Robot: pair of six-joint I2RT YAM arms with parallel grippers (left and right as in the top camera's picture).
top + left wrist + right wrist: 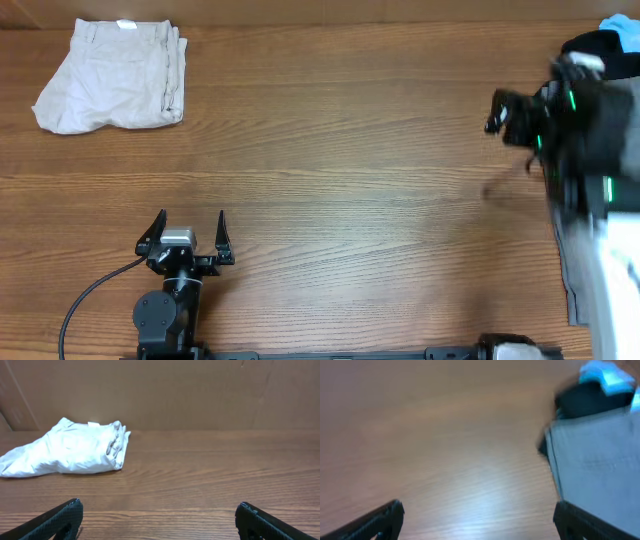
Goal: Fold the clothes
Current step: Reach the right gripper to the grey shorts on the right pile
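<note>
The grey shorts [573, 268] lie at the table's right edge, mostly hidden under my right arm. In the right wrist view they fill the right side [600, 455], blurred. My right gripper [506, 116] hovers over the table just left of them, motion-blurred. Its jaws [480, 516] are open and empty, with the right finger at the fabric's edge. My left gripper [191, 224] rests near the front left, open and empty [160, 512], far from the grey shorts.
Folded white cloth lies at the back left and also shows in the left wrist view [70, 452]. A black garment [597, 45] with a light blue item [622, 30] sits at the back right, also in the right wrist view [585, 397].
</note>
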